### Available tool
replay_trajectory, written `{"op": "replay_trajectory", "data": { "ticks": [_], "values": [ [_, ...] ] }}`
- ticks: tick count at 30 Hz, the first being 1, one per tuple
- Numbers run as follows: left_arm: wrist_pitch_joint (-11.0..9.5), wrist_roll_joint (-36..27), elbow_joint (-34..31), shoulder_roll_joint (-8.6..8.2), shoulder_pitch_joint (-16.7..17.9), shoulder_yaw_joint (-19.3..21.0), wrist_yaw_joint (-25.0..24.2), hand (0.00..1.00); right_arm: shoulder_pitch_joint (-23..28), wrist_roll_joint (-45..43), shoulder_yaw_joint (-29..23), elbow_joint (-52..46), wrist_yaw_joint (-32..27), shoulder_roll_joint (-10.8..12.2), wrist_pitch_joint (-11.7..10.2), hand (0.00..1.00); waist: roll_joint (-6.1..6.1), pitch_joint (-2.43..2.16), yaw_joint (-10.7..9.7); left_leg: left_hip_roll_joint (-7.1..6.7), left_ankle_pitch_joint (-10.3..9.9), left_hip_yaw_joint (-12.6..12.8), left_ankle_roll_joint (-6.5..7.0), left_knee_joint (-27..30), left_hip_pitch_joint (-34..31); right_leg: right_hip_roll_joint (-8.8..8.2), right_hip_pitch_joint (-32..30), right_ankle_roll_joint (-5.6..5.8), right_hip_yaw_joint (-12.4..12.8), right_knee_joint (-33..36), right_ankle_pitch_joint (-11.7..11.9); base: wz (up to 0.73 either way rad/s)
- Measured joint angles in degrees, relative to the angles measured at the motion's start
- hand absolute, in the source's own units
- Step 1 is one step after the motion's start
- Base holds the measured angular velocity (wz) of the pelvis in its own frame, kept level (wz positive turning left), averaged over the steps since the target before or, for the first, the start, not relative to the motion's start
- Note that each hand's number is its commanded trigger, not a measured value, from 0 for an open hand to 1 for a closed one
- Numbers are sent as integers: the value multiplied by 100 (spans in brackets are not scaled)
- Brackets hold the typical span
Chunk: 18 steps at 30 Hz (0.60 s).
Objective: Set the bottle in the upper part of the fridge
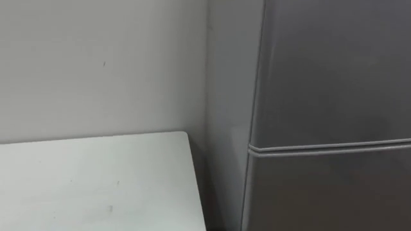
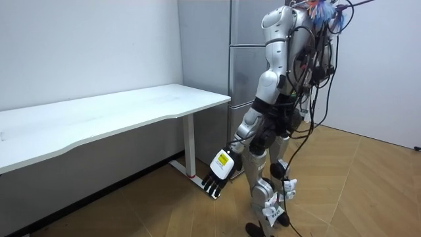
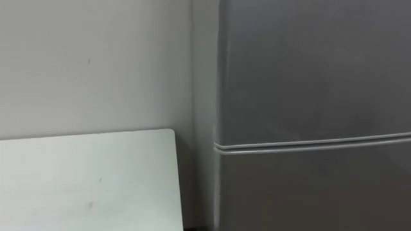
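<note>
The grey fridge fills the right half of the eye views, with its upper door [image 1: 334, 70] and lower door [image 1: 327, 192] both closed and a thin seam [image 1: 327, 146] between them. In the room view I stand upright close in front of the fridge [image 2: 245, 66], facing it. My left hand [image 2: 218, 176] hangs low beside my leg, toward the room view's left. Its fingers are straight and point down, and it holds nothing.
A white table [image 1: 96, 179] stands to my left against the wall, its right end a narrow gap away from the fridge's side. In the room view the table [image 2: 118, 112] stretches far left. Wooden floor [image 2: 355, 191] lies open behind me.
</note>
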Motion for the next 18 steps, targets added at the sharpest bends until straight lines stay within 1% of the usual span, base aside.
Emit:
{"op": "replay_trajectory", "data": {
  "ticks": [2, 3, 4, 5, 8, 9, 10, 11, 12, 15, 18],
  "values": [
    [-1, 1, 94, -48, -57, -1, -6, 0, -26, -90, 301, 658, 168, 9, -4, 0, -9, -4, 23, -1, -4, 3, -1, -5, 17, -1, 17, 9, -2, -15, -11, 2],
    [-1, 0, 124, -58, -62, -1, -9, 0, -33, -90, 359, 832, 225, 21, 6, 0, -8, -4, 35, -1, -5, 6, -1, -5, 24, 0, 29, 9, -3, -20, -12, 0],
    [2, -4, 174, -95, -57, -1, -20, 0, -16, -98, 432, 1034, 307, 83, 45, 0, -11, -8, 53, -2, -7, 6, 0, -4, 27, -2, 32, 9, -1, -18, -12, 0],
    [12, -7, 176, -116, -46, 0, -23, 0, -5, -111, 474, 1103, 327, 106, 64, 0, 2, -3, 60, -2, -7, 19, 1, -3, 28, -1, 22, 10, 7, -18, -12, 0],
    [12, -6, 242, -157, -28, -2, -30, 0, -11, -523, 551, 1653, 416, 177, 91, 0, 27, -7, 79, -4, -8, 16, 3, -6, 54, -4, 36, 12, 1, -20, -14, 0],
    [12, -6, 266, -163, -36, -5, -29, 0, -15, -728, 582, 1819, 440, 196, 97, 0, 37, -5, 116, -4, -9, 11, 3, -19, 75, 2, 50, 13, 12, -30, -15, -4],
    [11, -6, 304, -163, -55, -37, -28, 0, -4, -877, 682, 1930, 488, 206, 101, 0, 66, 10, 116, -3, -12, 8, 1, -23, 98, 5, 78, 11, 9, -39, -16, -4],
    [7, -5, 344, -163, -76, -56, -24, 0, -8, -983, 756, 2023, 522, 206, 101, 0, 67, 10, 117, -2, -16, 8, -2, -25, 120, 7, 102, 10, 7, -50, -18, 0],
    [8, -7, 420, -164, -124, -116, -20, 0, -12, -1110, 875, 2175, 623, 227, 108, 0, 81, 13, 125, 2, -34, -2, -9, -24, 149, 13, 138, 7, 8, -66, -27, 0],
    [7, -6, 480, -173, -124, -345, -25, 0, -12, -1666, 1141, 2490, 922, 309, 119, 0, 83, 18, 130, 11, -65, -3, -14, -6, 199, 22, 209, 10, 7, -86, -45, 0],
    [9, -9, 487, -190, -122, -472, -51, 0, -28, -1803, 1431, 2707, 1233, 319, 131, 0, 85, 19, 158, 11, -97, -7, -7, -4, 183, 18, 194, 23, 11, -95, -70, 0]
  ]
}}
